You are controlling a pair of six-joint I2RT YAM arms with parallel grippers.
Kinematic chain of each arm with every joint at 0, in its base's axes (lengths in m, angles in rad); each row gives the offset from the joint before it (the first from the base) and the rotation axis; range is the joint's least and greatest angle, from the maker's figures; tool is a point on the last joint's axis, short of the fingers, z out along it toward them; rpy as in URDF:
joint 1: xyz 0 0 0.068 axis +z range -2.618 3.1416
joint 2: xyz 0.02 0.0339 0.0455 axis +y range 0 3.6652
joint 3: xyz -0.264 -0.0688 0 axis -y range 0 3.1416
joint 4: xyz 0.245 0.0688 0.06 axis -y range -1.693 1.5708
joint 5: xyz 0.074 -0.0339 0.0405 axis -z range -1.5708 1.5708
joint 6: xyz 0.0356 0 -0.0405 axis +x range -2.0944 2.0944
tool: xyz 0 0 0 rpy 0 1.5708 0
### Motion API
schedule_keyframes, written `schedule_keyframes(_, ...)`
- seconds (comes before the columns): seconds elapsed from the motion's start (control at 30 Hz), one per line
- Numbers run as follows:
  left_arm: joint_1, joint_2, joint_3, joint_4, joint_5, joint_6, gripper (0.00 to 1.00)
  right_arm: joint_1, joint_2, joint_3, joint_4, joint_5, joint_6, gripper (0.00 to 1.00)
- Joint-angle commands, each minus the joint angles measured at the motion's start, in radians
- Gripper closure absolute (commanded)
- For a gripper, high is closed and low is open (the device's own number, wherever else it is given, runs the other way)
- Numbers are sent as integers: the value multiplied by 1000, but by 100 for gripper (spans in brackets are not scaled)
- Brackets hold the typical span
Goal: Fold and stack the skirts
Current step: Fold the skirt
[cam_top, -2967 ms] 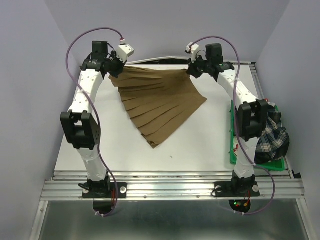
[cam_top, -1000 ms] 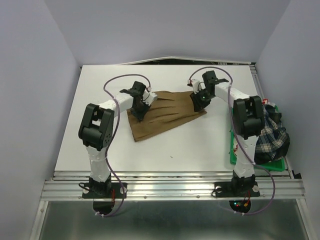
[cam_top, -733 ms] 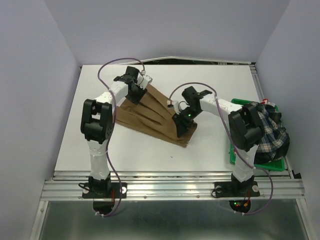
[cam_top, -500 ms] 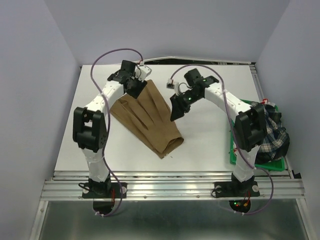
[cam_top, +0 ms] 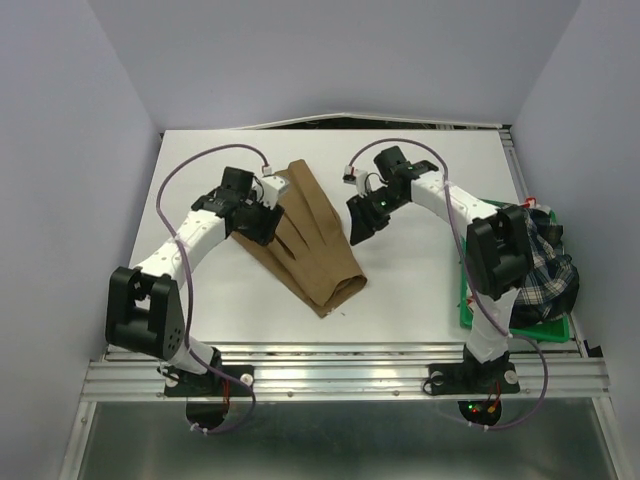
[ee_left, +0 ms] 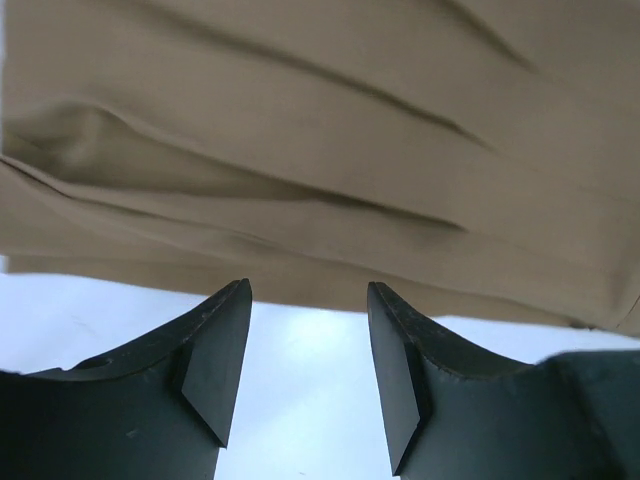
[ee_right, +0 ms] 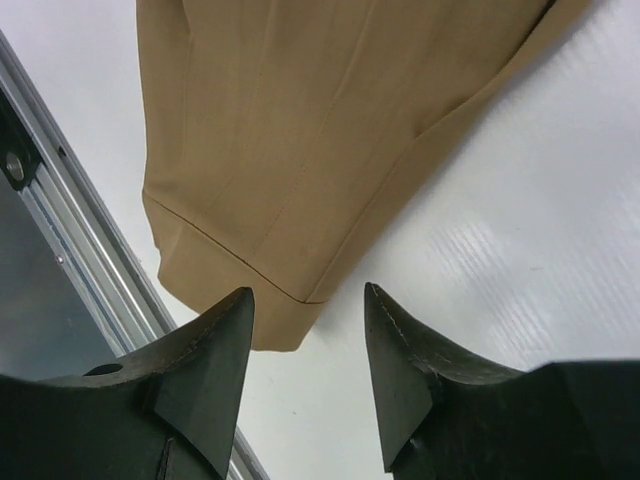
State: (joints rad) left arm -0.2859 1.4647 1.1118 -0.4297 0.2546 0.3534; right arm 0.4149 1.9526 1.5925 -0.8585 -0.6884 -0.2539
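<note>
The tan-brown skirt (cam_top: 312,240) lies folded in a long strip on the white table, running from the back middle toward the front. My left gripper (cam_top: 264,227) is open at its left edge, and in the left wrist view the left gripper (ee_left: 308,292) has only bare table between its fingers, with the tan skirt (ee_left: 320,150) just ahead. My right gripper (cam_top: 357,236) hovers open beside the skirt's right edge, empty; in the right wrist view the right gripper (ee_right: 308,292) faces the skirt's hemmed end (ee_right: 280,140). The plaid skirt (cam_top: 545,280) is bunched in the green tray.
The green tray (cam_top: 464,300) sits at the table's right edge, partly behind the right arm. A metal rail (cam_top: 340,350) runs along the near edge, and the same rail (ee_right: 70,250) shows in the right wrist view. Walls close in the left, back and right.
The tan skirt went from spread wide to folded into a strip. Both grippers have let go of it and opened; the left one moved from the skirt's far end to its left edge.
</note>
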Motion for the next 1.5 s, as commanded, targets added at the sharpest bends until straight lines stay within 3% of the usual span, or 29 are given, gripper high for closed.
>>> schedule_keyframes(0.0,40,20,-58,14,26,-79,40,68,-66,-45,94,35,18,46)
schedule_keyframes(0.13,163,130,-29,-24,199,-126,51,157,-92,-141,150,101,27,47)
schedule_keyframes(0.17,187,149,-30,-29,295,-142,55,166,-89,-188,180,111,50,48)
schedule_keyframes(0.27,241,203,-64,0,402,-180,66,167,-43,-258,217,127,57,51)
schedule_keyframes(0.3,241,215,-67,8,403,-183,71,167,-29,-269,220,147,54,52)
schedule_keyframes(0.53,238,457,75,77,417,-215,79,167,-29,-385,282,226,94,53)
schedule_keyframes(0.63,232,584,235,74,422,-255,83,110,-6,-384,299,221,152,54)
schedule_keyframes(0.7,232,644,424,68,396,-272,83,38,15,-344,299,178,185,55)
schedule_keyframes(0.83,231,648,529,39,385,-254,80,38,-67,-298,334,155,240,52)
schedule_keyframes(0.93,231,565,487,31,414,-231,73,38,-147,-246,423,158,332,46)
schedule_keyframes(1.1,231,379,223,130,514,-283,65,38,-127,-62,501,225,448,43)
schedule_keyframes(1.27,209,278,8,370,598,-569,66,116,17,108,465,361,449,42)
schedule_keyframes(1.47,148,285,-60,568,497,-810,76,174,126,216,418,487,449,43)
